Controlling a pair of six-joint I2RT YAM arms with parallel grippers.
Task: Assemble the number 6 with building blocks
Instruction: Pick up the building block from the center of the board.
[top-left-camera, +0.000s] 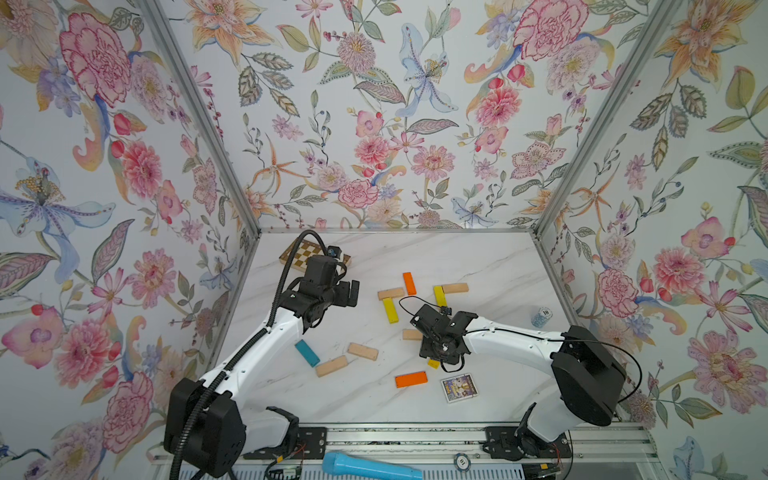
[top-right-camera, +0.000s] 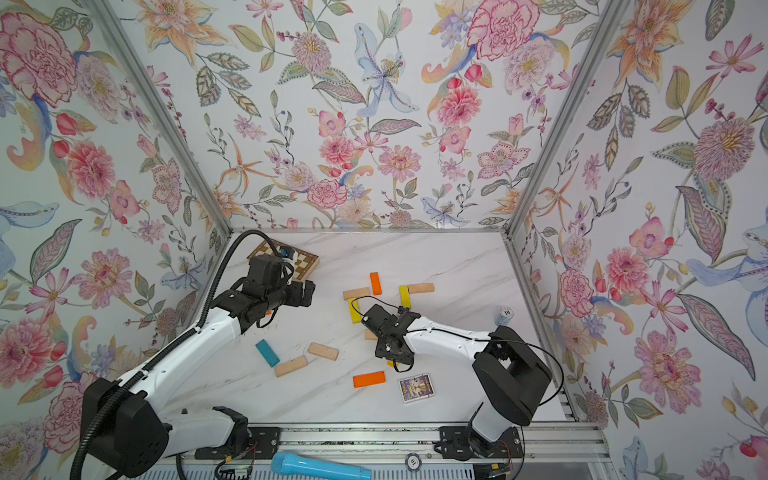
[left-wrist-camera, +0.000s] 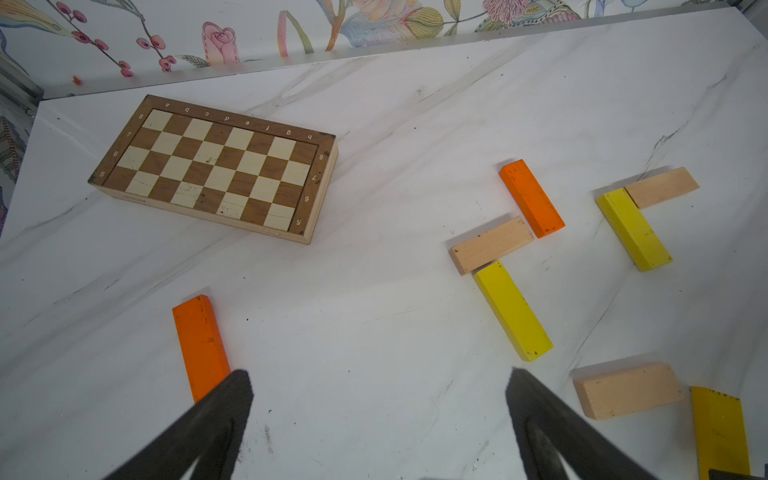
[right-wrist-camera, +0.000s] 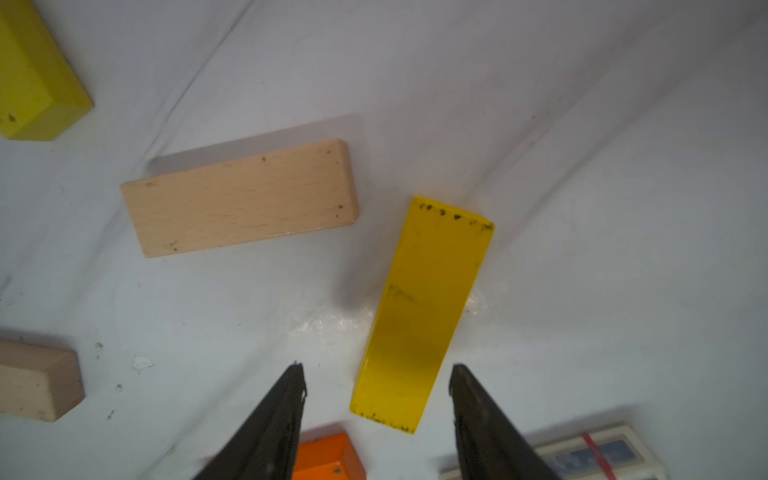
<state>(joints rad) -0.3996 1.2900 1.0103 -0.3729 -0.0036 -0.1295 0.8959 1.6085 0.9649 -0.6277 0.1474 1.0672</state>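
Building blocks lie scattered flat on the white marble table (top-left-camera: 490, 266). At mid-table an orange block (top-left-camera: 409, 283), a beige one (top-left-camera: 390, 293) and a yellow one (top-left-camera: 390, 310) touch end to end. Beside them a yellow block (top-left-camera: 439, 296) meets a beige one (top-left-camera: 455, 287) in an L. My right gripper (right-wrist-camera: 377, 374) points down, open, its fingers on either side of the near end of a yellow block (right-wrist-camera: 424, 307) without touching it. A beige block (right-wrist-camera: 241, 199) lies next to that. My left gripper (left-wrist-camera: 378, 376) hangs open over bare table.
Loose blocks lie nearer the front: teal (top-left-camera: 307, 353), two beige (top-left-camera: 363, 351) (top-left-camera: 331, 366), orange (top-left-camera: 411, 379). Another orange block (left-wrist-camera: 199, 345) lies under my left arm. A chequered board (top-left-camera: 297, 252) sits back left, a picture card (top-left-camera: 458, 387) front right, and a chip stack (top-left-camera: 541, 316) to the right.
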